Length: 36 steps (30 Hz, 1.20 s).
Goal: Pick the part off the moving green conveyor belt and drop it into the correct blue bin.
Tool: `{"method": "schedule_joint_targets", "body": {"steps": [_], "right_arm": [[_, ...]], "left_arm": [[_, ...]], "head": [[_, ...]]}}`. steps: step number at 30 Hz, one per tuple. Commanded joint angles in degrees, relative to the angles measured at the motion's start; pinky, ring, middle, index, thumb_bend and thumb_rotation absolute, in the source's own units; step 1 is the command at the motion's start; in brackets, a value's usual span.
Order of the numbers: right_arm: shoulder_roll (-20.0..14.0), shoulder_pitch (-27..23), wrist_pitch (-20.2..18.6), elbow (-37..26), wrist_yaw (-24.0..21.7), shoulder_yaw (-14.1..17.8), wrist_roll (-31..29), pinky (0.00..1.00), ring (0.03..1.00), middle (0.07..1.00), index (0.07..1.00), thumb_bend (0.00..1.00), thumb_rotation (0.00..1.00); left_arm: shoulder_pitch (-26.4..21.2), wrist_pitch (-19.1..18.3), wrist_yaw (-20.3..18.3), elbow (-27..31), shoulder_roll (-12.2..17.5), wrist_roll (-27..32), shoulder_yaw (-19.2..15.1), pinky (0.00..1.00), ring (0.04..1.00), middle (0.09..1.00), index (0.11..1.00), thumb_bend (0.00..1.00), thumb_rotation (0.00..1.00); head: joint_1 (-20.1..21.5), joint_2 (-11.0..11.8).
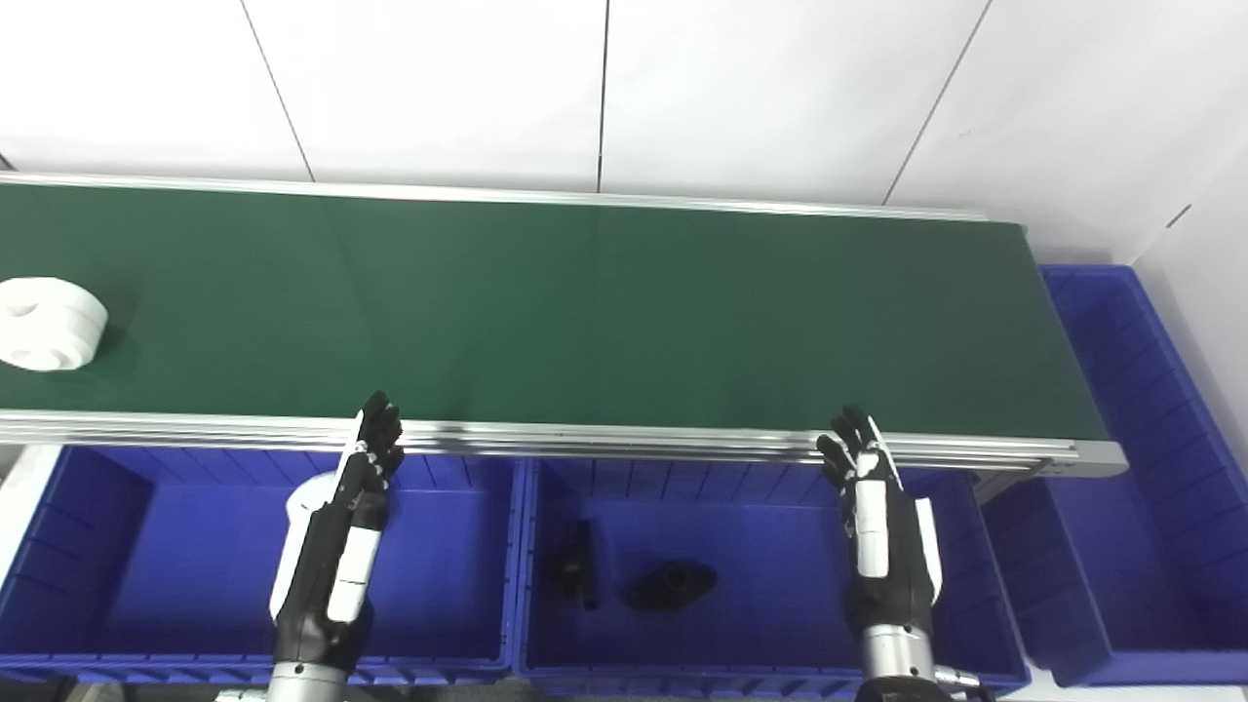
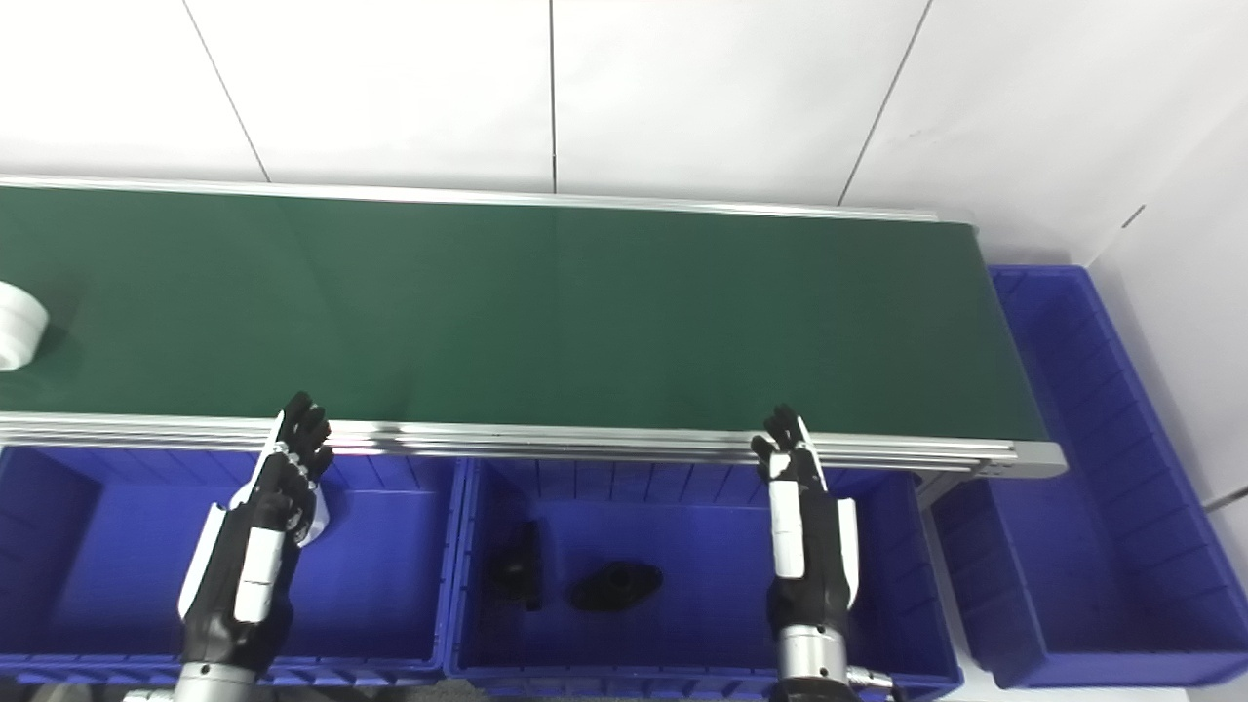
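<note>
A white round part (image 1: 47, 323) lies on the green conveyor belt (image 1: 585, 302) at its far left end. My left hand (image 1: 336, 546) is open and empty above the left blue bin (image 1: 458, 585), with its fingertips near the belt's front rail. My right hand (image 1: 877, 517) is open and empty above the middle blue bin (image 1: 760, 507), also reaching to the front rail. The part is well to the left of both hands.
A white part (image 1: 310, 495) lies in the left bin, partly hidden by my left hand. Two black parts (image 1: 671, 583) lie in the middle bin. A third blue bin (image 1: 1150, 468) stands at the belt's right end. A white wall is behind.
</note>
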State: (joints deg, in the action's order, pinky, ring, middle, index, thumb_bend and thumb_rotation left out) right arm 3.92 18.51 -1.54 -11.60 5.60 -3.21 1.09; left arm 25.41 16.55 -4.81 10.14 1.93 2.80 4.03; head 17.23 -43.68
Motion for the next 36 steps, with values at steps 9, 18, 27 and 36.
{"method": "schedule_joint_targets", "body": {"steps": [9, 18, 27, 36], "right_arm": [[0.5, -0.6, 3.4, -1.0, -0.3, 0.0, 0.2, 0.91, 0.897, 0.921, 0.933, 0.77, 0.96], [0.3, -0.7, 3.8, -0.6, -0.4, 0.0, 0.6, 0.90, 0.896, 0.923, 0.934, 0.76, 0.96], [0.4, -0.8, 3.8, -0.4, -0.3, 0.1, 0.5, 0.90, 0.891, 0.921, 0.935, 0.76, 0.96], [0.0, -0.3, 4.6, -0.1, -0.4, 0.1, 0.7, 0.90, 0.891, 0.921, 0.935, 0.75, 0.96]], "left_arm": [[-0.4, 1.7, -0.3, 0.8, 0.3, -0.3, 0.1, 1.00, 1.000, 1.000, 1.000, 0.62, 0.95], [-0.4, 1.1, -0.2, 0.9, 0.2, -0.4, 0.2, 1.00, 1.000, 1.000, 1.000, 0.64, 0.95], [-0.7, 1.7, -0.2, 0.5, 0.2, -0.6, 0.2, 1.00, 1.000, 1.000, 1.000, 0.64, 0.95], [-0.4, 2.2, -0.4, 0.0, 0.1, -0.6, 0.5, 1.00, 1.000, 1.000, 1.000, 0.64, 0.95]], "head": [[-0.1, -0.1], [-0.1, -0.1], [-0.1, 0.0], [-1.6, 1.6]]}}
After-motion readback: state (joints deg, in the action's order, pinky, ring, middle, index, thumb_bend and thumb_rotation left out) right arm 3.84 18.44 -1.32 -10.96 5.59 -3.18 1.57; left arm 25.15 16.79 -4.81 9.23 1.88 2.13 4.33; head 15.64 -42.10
